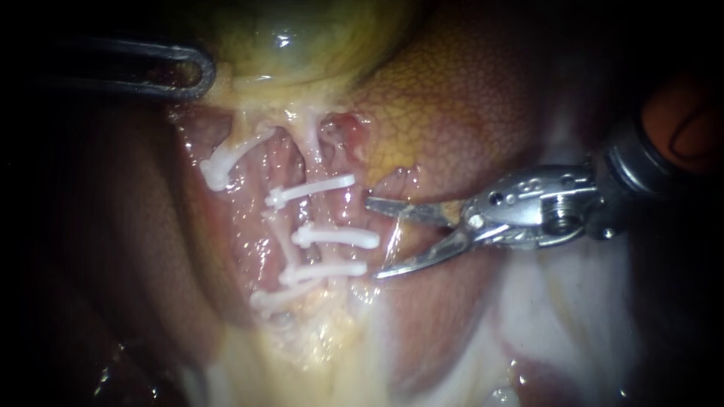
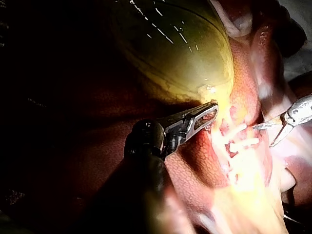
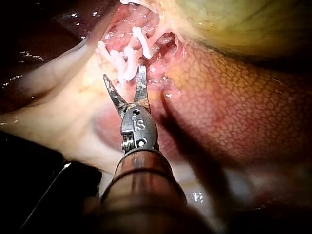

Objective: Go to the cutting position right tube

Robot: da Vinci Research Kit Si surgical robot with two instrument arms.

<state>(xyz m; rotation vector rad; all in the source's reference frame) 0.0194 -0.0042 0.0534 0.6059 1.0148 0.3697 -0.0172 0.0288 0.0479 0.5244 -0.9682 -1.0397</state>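
Observation:
The yellow-green gallbladder (image 1: pixel 294 38) lies at the top, with reddish liver (image 1: pixel 452 98) to its right. Below it run two pale tubes. The left tube carries one white clip (image 1: pixel 219 169). The right tube (image 1: pixel 280 226) carries several white clips (image 1: pixel 335 236) across it. My right instrument (image 1: pixel 373 239) has two thin blades standing open just right of the clips' ends, apart from the tube. In the right wrist view those blades (image 3: pixel 123 73) point at the clips. My left instrument (image 1: pixel 188 71) is shut on the gallbladder's lower edge (image 2: pixel 204 117).
Pale yellowish-white tissue (image 1: pixel 324 339) spreads below the clipped tubes. Dark liver (image 1: pixel 113 249) fills the left side. The right instrument's orange shaft shows at the far right edge.

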